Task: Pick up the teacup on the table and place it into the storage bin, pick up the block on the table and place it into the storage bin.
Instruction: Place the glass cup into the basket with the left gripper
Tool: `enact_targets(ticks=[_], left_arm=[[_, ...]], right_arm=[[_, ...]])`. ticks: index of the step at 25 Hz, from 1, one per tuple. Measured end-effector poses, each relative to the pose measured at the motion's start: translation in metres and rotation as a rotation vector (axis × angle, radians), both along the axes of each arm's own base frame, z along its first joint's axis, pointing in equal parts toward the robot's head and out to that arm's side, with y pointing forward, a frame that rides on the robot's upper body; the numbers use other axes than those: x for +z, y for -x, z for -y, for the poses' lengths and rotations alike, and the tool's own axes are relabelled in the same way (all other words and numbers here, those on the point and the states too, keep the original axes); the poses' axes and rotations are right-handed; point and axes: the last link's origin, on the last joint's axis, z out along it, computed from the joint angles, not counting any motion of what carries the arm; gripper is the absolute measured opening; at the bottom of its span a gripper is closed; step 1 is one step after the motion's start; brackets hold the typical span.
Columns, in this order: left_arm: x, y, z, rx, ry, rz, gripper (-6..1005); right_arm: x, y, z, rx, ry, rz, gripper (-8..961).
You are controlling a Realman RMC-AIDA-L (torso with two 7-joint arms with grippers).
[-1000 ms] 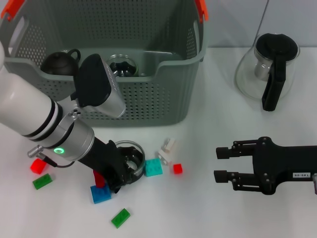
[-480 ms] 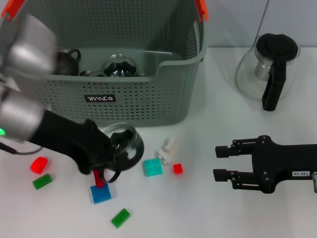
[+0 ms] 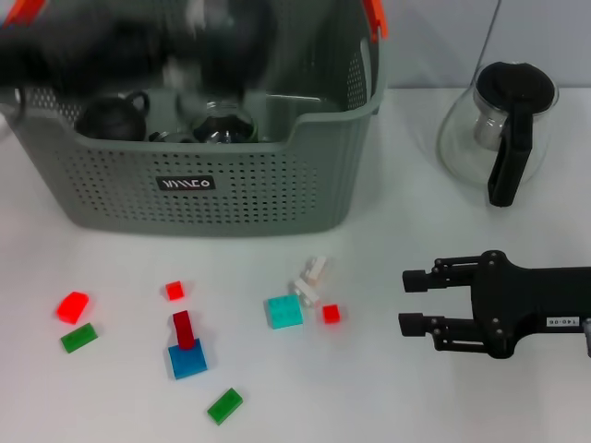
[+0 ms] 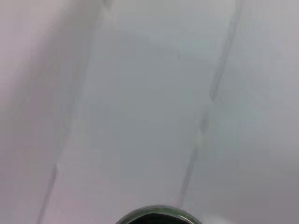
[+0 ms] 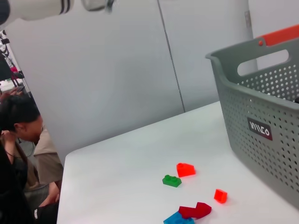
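The left pincer [image 3: 222, 37] is a dark motion smear in the upper left of the head frame, above the large grey-green perforated plastic storage bin [image 3: 222, 189]; it is nearly closed. Inside the bin sit a dark teapot [image 3: 111, 118] and a round glass teacup [image 3: 222, 125]. Small plastic blocks lie scattered on the white table [image 3: 416, 240] below the bin, including a teal block [image 3: 284, 312] and a blue block [image 3: 187, 360]. The right pincer [image 3: 416, 302] rests open at the lower right.
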Motion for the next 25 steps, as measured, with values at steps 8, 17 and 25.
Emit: enact_targets(ticks=[8, 17, 25], left_arm=[[0.016, -0.046, -0.071, 0.336, -0.016, -0.180, 58], [-0.023, -0.049, -0.109, 0.562, 0.017, -0.454, 63], [-0.049, -0.041, -0.120, 0.683, 0.051, -0.582, 66]], right_arm=[[0.002, -0.004, 0.003, -0.020, -0.009, -0.012, 581], [0.001, -0.004, 0.001, -0.033, -0.020, -0.015, 581], [0.001, -0.005, 0.000, -0.040, -0.030, -0.011, 581]])
